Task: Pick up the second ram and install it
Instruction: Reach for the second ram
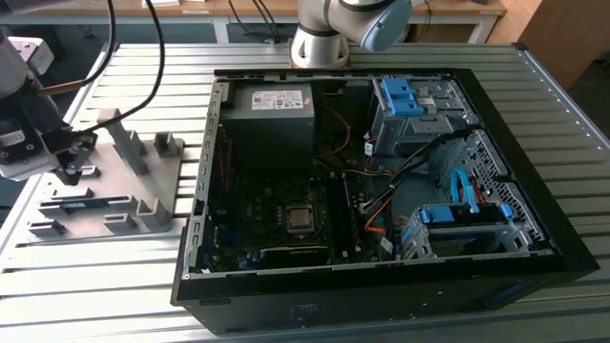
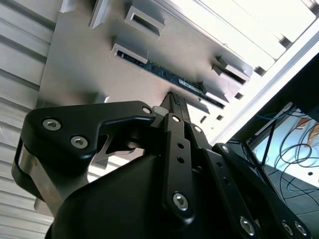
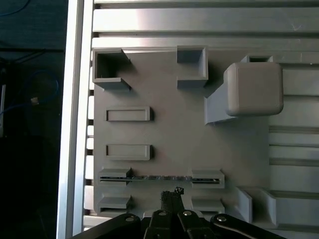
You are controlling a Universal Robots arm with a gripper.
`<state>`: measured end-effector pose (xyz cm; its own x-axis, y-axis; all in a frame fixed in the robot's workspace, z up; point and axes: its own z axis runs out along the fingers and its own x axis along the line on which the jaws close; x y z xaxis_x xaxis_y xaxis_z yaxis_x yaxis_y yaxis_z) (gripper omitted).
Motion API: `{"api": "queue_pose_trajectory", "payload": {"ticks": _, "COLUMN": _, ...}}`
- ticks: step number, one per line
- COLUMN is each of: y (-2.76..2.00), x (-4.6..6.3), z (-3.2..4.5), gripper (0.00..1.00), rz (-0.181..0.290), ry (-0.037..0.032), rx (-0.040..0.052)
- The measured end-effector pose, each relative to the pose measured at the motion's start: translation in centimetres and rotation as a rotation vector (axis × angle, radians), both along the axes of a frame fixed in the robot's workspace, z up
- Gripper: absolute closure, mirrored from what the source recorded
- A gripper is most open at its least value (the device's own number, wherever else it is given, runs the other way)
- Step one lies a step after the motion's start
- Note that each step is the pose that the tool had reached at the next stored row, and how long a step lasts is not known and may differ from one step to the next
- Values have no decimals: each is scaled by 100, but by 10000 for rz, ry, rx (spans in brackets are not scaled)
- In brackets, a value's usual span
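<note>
Hovering empty, gripper (image 1: pixel 68 174) fingers pinched together, close by the second ram (image 1: pixel 84 204) standing on edge in the grey fixture (image 1: pixel 114 187), exterior view's lower left. Probably risked striking the stick if lowered unopened.

Matt plastic tray (image 3: pixel 169 129), ribbed metal table (image 1: pixel 96 286)

Exterior view high over computer case (image 1: pixel 381 289); both wrist views close above fixture plate (image 3: pixel 174 139) (image 2: pixel 84 74)
</note>
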<state>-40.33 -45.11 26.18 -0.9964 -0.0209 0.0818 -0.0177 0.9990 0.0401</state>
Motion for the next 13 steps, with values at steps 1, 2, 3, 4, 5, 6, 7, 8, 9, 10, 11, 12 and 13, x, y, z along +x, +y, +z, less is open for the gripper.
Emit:
{"api": "queue_pose_trajectory", "payload": {"ticks": 1, "y": -6, "x": 0, "z": -18, "gripper": 90, "rz": 0, "ry": 2, "rx": 0}}
{"api": "queue_pose_trajectory", "payload": {"ticks": 2, "y": -11, "x": 0, "z": -37, "gripper": 90, "rz": 1, "ry": 6, "rx": 0}}
{"api": "queue_pose_trajectory", "payload": {"ticks": 3, "y": -17, "x": 0, "z": -56, "gripper": 90, "rz": 1, "ry": 7, "rx": 1}}
{"api": "queue_pose_trajectory", "payload": {"ticks": 4, "y": -22, "x": 0, "z": -73, "gripper": 90, "rz": 1, "ry": 10, "rx": 0}}
{"api": "queue_pose_trajectory", "payload": {"ticks": 5, "y": -26, "x": 0, "z": -92, "gripper": 90, "rz": 0, "ry": 11, "rx": 0}}
{"api": "queue_pose_trajectory", "payload": {"ticks": 6, "y": -31, "x": 0, "z": -110, "gripper": 90, "rz": 1, "ry": 14, "rx": 0}}
{"api": "queue_pose_trajectory", "payload": {"ticks": 7, "y": -35, "x": 0, "z": -128, "gripper": 90, "rz": 1, "ry": 16, "rx": 0}}
{"api": "queue_pose_trajectory", "payload": {"ticks": 8, "y": -39, "x": 0, "z": -145, "gripper": 90, "rz": 1, "ry": 19, "rx": 0}}
{"api": "queue_pose_trajectory", "payload": {"ticks": 9, "y": -40, "x": -1, "z": -165, "gripper": 90, "rz": 1, "ry": 19, "rx": 0}}
{"api": "queue_pose_trajectory", "payload": {"ticks": 10, "y": -40, "x": -6, "z": -181, "gripper": 90, "rz": 0, "ry": 20, "rx": 0}}
{"api": "queue_pose_trajectory", "payload": {"ticks": 11, "y": -41, "x": -14, "z": -191, "gripper": 90, "rz": 0, "ry": 22, "rx": 0}}
{"api": "queue_pose_trajectory", "payload": {"ticks": 12, "y": -41, "x": -16, "z": -198, "gripper": 90, "rz": 1, "ry": 20, "rx": 15}}
{"api": "queue_pose_trajectory", "payload": {"ticks": 13, "y": -41, "x": -17, "z": -199, "gripper": 90, "rz": 3, "ry": 22, "rx": 50}}
